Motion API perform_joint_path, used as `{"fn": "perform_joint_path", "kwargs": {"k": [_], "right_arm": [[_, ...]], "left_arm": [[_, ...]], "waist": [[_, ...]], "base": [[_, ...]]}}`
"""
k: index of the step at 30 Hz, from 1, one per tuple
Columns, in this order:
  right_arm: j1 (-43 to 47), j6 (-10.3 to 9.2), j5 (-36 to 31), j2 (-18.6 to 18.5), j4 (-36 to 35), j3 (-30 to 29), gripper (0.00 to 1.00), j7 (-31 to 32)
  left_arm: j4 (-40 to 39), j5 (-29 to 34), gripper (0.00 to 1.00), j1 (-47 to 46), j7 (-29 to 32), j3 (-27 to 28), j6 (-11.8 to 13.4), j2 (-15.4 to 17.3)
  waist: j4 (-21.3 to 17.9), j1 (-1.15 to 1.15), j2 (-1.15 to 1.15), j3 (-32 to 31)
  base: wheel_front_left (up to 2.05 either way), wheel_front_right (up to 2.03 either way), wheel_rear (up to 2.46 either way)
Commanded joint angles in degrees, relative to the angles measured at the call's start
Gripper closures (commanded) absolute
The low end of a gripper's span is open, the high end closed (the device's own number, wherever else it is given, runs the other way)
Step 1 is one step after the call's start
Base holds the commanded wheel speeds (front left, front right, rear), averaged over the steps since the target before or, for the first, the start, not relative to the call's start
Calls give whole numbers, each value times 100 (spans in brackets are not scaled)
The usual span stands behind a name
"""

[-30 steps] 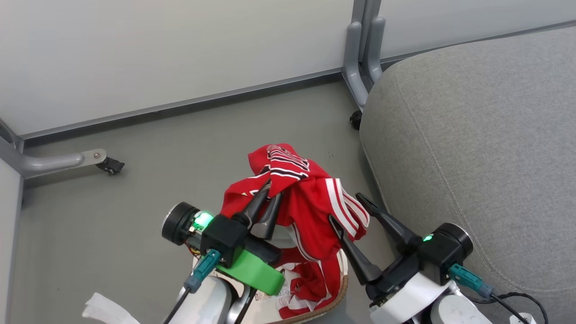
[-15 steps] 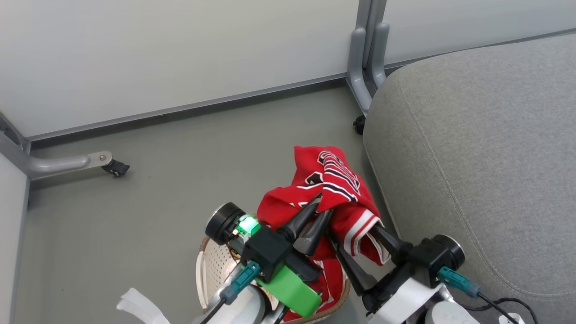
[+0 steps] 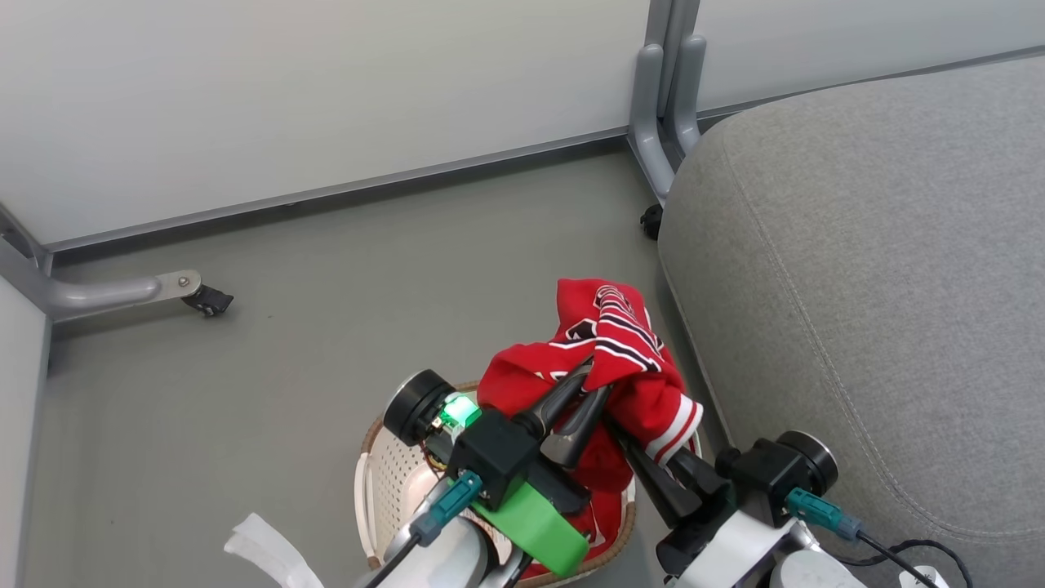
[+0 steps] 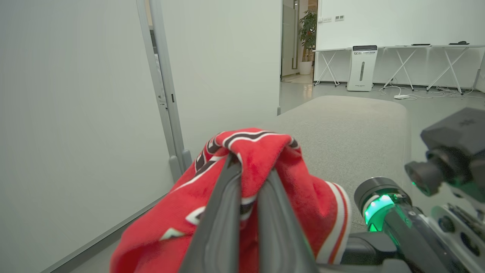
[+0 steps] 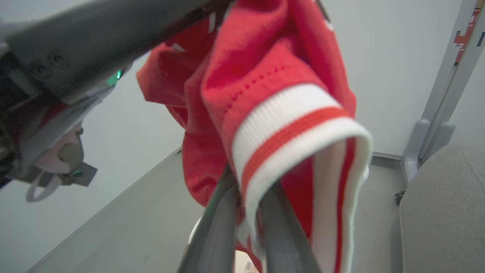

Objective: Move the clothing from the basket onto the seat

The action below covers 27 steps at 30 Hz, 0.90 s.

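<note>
Castor on a grey metal foot stands at the left of the head view, well apart from everything else. At the lower middle, the basket rests on the grey floor, with its cream perforated wall and brown rim showing left of the arms. Above it, the left gripper has its two dark fingers pressed together on a fold of the clothing. This red bundle with striped trim and block lettering is lifted over the basket, and its lower end hangs down inside the rim. Right of that, the right gripper reaches under the bundle; in the right wrist view its fingers stand nearly together, pinching the white-and-red striped hem. The seat takes up the right side, with the clothing just beside its rounded left edge and not lying on it.
</note>
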Motion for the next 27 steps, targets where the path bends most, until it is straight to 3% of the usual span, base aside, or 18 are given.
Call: {"fn": "perform_joint_path", "kwargs": {"k": [1,6,7,9,27], "right_arm": [[7,-2,-2,-13,-25,-13,100,-10],[38,-2,-13,-20,-44,-27,100,-10],[45,-2,-14,-20,-46,-29,100,-10],[59,-2,-14,-26,-51,-35,100,-10],[158,-2,-60,-83,-58,-69,100,-10]], "left_arm": [[24,10,100,-78,-22,-4,-2,-6],[135,-11,100,-89,-22,-25,5,-6],[173,-41,78,-72,-19,-25,16,-6],[227,-85,0,-58,-6,-54,12,-6],[346,-218,0,-91,89,-118,79,85]], "waist": [[8,0,0,-2],[22,0,0,-21],[22,0,0,-29],[22,0,0,-44],[17,0,0,-118]], "base": [[0,0,0],[0,0,0],[0,0,0],[0,0,0],[0,0,0]]}}
